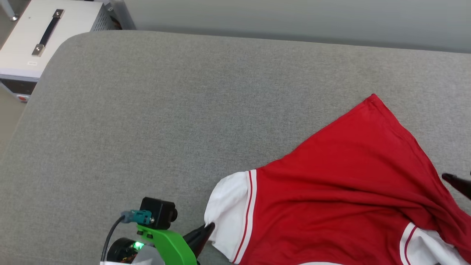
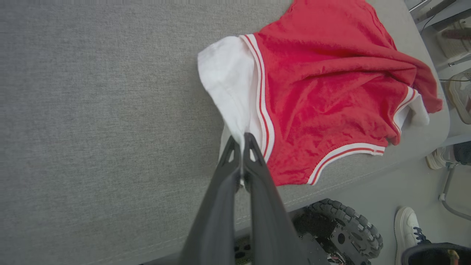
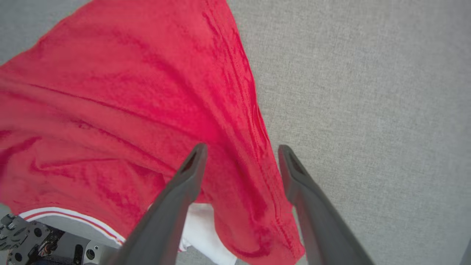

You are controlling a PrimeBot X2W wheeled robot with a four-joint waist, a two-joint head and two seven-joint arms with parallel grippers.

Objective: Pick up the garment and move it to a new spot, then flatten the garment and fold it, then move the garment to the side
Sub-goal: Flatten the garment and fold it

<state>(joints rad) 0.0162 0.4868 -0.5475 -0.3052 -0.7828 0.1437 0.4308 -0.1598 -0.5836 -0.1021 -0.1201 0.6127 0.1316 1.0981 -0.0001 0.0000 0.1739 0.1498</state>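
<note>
The garment (image 1: 331,184) lies crumpled on the near right part of the grey cloth-covered table (image 1: 165,103), its red body spread toward the middle and one pointed corner reaching farthest away from the robot.

The head view takes in a white case (image 1: 36,40) with a black handle standing off the table's far left corner. A small label (image 1: 32,63) on it is too small to read. The same view shows the black wrist camera (image 1: 158,213) on its green bracket (image 1: 171,244) just behind the left end effector (image 1: 206,230), and one dark finger of the right end effector (image 1: 456,180) at the right edge over the grey table just beside the red cloth.

The left wrist view shows the grip more plainly: the left end effector (image 2: 241,141) is pressed together, pinching the edge of the white sleeve (image 2: 228,81), which is drawn up into a peak. It also shows the striped neckline (image 2: 346,154) near the table's front edge, a knobbly wheel (image 2: 346,228) below it and a white shoe (image 2: 406,224) on the floor.

The right wrist view looks close at the red cloth (image 3: 110,110), creased and with a stitched hem running between the fingers. The right end effector (image 3: 243,149) is spread wide and holds nothing.

The sleeves are white, joined to the red body by red-and-white stripe trim.
</note>
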